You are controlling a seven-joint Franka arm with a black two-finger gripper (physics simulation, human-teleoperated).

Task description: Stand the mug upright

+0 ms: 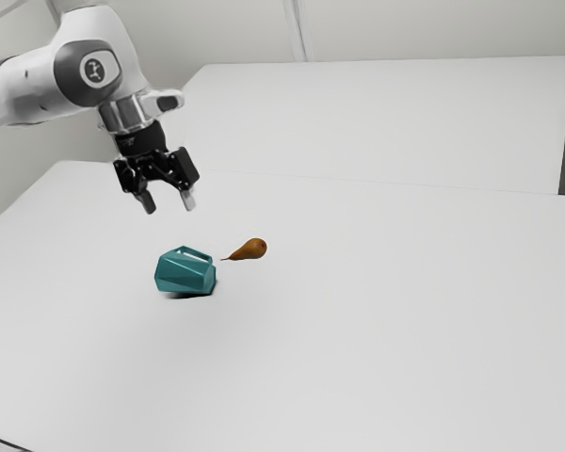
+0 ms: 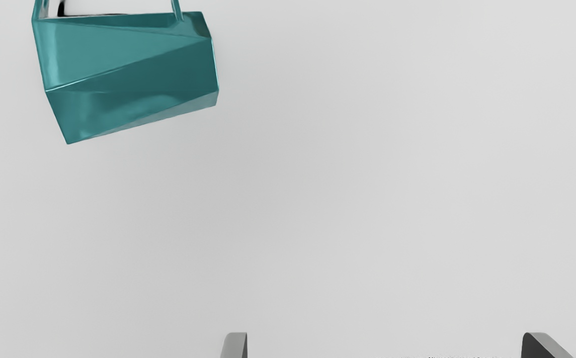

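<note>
Your black two-finger gripper (image 1: 169,204): fingers spread, nothing between them, raised above the tabletop (image 1: 377,330), well apart from the pear | your faceted teal mug (image 1: 181,273): lying on its side, near the pear, toward the exterior view's left | your brown pear (image 1: 252,249): stem end toward the mug

Readable text: none that I'm making out. A round badge (image 1: 95,70) is showing on the dark grey joint cover (image 1: 68,79) of the white arm (image 1: 26,94), a small dark mark standing on its pale disc; I'm not resolving it into any letter, number or brand. Faint pale specks are also showing on the black collar (image 1: 141,140) below the wrist, too small for reading.
</note>
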